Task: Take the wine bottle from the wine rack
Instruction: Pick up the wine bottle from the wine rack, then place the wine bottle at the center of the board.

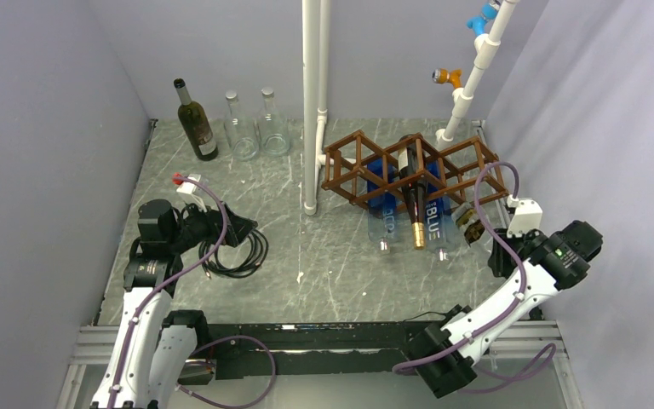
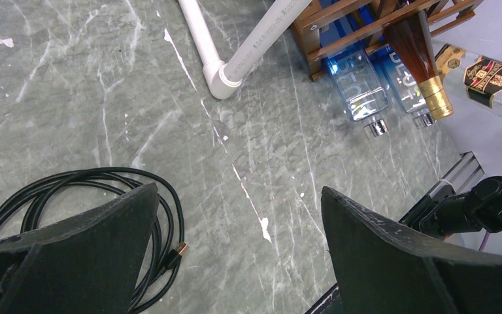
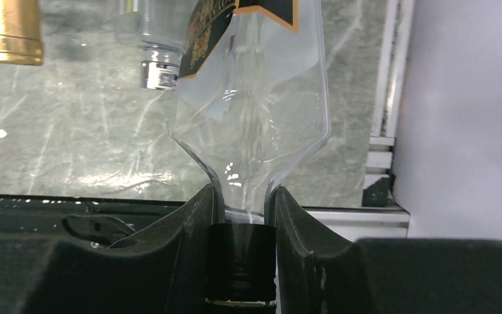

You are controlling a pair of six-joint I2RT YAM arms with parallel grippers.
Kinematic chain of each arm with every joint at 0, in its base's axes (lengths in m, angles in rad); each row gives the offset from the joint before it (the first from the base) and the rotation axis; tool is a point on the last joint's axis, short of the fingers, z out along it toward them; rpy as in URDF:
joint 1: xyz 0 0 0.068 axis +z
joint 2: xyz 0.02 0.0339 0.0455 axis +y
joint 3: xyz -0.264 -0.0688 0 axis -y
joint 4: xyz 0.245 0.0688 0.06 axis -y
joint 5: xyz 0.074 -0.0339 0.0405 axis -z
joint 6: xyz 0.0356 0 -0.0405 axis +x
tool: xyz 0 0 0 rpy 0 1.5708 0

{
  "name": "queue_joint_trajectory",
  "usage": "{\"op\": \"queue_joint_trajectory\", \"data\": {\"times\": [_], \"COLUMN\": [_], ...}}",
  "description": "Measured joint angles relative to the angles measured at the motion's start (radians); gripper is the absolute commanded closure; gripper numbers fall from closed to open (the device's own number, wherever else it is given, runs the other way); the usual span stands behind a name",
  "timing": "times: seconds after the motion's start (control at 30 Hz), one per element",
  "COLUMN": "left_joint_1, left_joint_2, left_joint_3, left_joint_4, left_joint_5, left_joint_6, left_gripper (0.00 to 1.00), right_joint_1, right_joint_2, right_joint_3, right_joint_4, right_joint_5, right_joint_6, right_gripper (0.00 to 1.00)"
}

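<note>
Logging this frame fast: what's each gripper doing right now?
Left gripper: open, holding nothing.
Right gripper: closed on the clear bottle at its neck.

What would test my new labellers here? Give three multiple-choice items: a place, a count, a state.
1. Where on the table is the cable? A near left; B far right; C back centre.
2. How many upright bottles stand at the back left? A one; B three; C five.
3. The right gripper is: A open; B shut on the clear bottle; C out of view.
Key: 1 A, it lies coiled in the near left part; 2 B, one dark and two clear; 3 B, it clamps the neck.
</note>
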Motion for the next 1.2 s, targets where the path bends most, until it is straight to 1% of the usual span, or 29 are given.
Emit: {"op": "queue_joint_trajectory", "data": {"times": [0.13, 0.37, 0.63, 0.93, 1.2], "left_joint_1": [0.0, 0.0, 0.0, 0.0, -0.025], "left_joint_2": [-0.001, -0.002, -0.002, -0.002, 0.0], "left_joint_3": [0.0, 0.0, 0.0, 0.0, 0.0], "left_joint_4": [0.0, 0.0, 0.0, 0.0, 0.0], "left_joint_5": [0.0, 0.0, 0.0, 0.0, 0.0], "left_joint_6": [0.0, 0.0, 0.0, 0.0, 0.0], "left_gripper": [0.0, 0.0, 0.01, 0.01, 0.01], "right_joint_1": [-0.007, -0.006, -0.006, -0.006, -0.006], "right_joint_2": [0.003, 0.003, 0.02, 0.1, 0.159], "right_joint_3": [0.01, 0.015, 0.018, 0.109, 0.16], "right_joint_4": [0.027, 0.025, 0.023, -0.058, -0.124], "right_joint_5": [0.021, 0.027, 0.026, 0.055, 0.053], "right_joint_6": [0.01, 0.017, -0.011, -0.079, -0.145], "right_gripper": [1.0, 1.0, 1.0, 1.0, 1.0]}}
